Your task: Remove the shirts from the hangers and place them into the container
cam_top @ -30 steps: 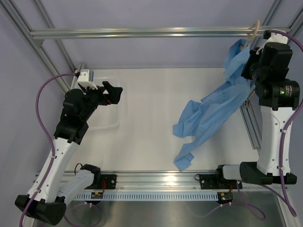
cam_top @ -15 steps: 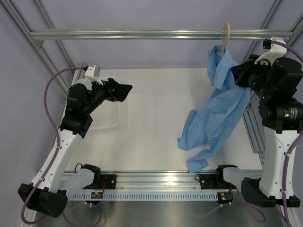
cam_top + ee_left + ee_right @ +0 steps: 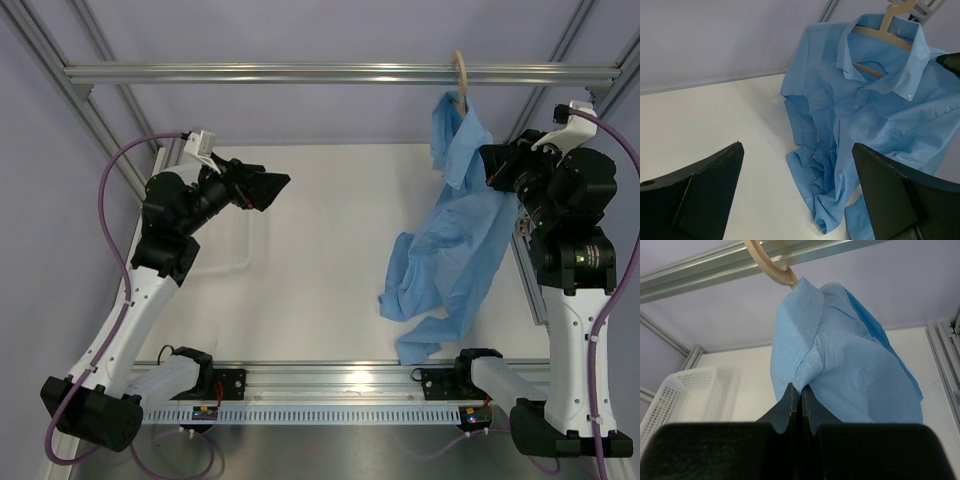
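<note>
Shirt point(image 3: 455, 225) on hanger point(image 3: 888, 19), right tool point(image 3: 800, 389) pinching it

One shirt point(image 3: 450, 250), one hanger point(image 3: 459, 70), one container point(image 3: 685, 385), one left pincer point(image 3: 268, 186) and one right pincer point(image 3: 796, 392).

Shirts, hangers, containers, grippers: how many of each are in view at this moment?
Light blue shirt: 1
Beige hanger: 1
Container: 1
Grippers: 2 (left gripper, right gripper)
Total: 5
</note>
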